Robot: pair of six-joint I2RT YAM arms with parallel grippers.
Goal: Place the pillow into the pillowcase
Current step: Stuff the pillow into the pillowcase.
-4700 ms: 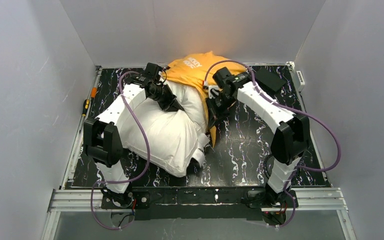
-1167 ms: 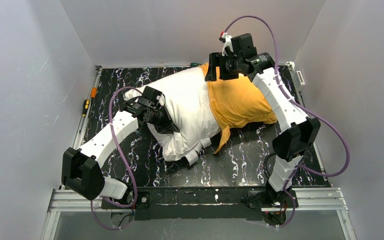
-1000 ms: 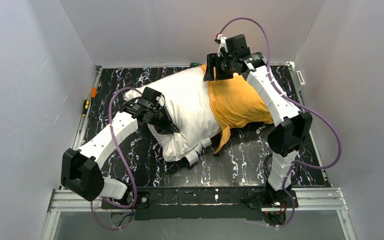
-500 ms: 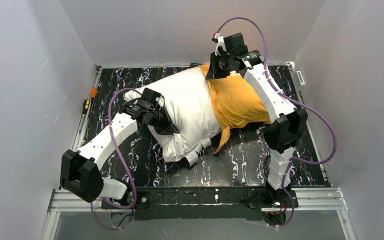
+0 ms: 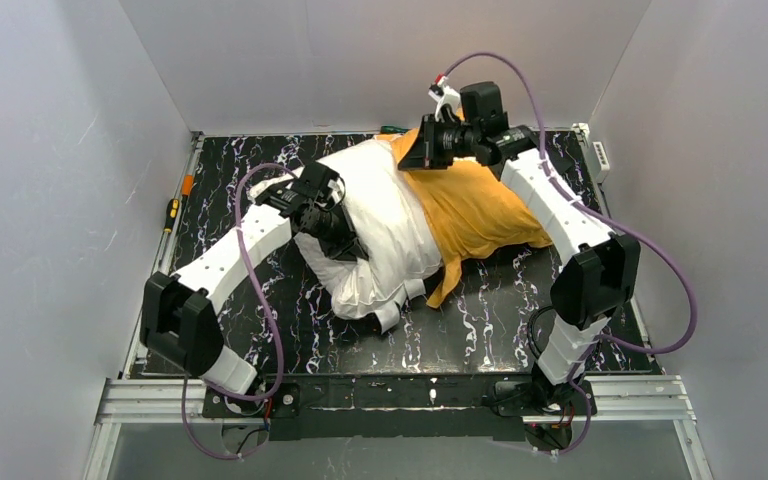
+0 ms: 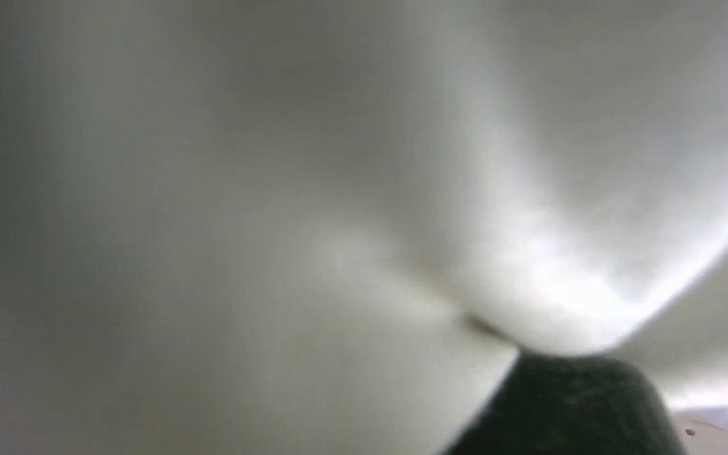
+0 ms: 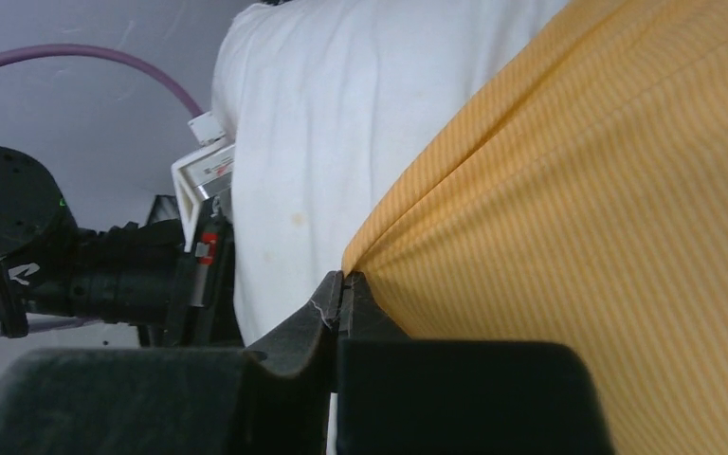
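Observation:
The off-white pillow (image 5: 385, 225) lies across the black marbled table (image 5: 480, 320), its right end inside the orange pillowcase (image 5: 480, 205). My left gripper (image 5: 350, 243) is pressed into the pillow's near-left side, shut on a pinch of its fabric. White cloth (image 6: 246, 190) fills the left wrist view, with one dark finger (image 6: 569, 408) at the bottom. My right gripper (image 5: 407, 158) is at the far side, shut on the pillowcase's open rim. In the right wrist view its tips (image 7: 343, 284) pinch the orange edge (image 7: 578, 209) beside the white pillow (image 7: 341, 123).
White walls close in the table on three sides. A screwdriver (image 5: 171, 213) and an orange-handled tool (image 5: 188, 185) lie along the left rail. A white power strip (image 5: 600, 155) sits at the back right corner. The left arm's wrist (image 7: 104, 275) shows close to the right gripper.
My right gripper has shut on the pillowcase rim and drawn it left over the pillow. The left arm has pushed the pillow right and farther back, bunching it.

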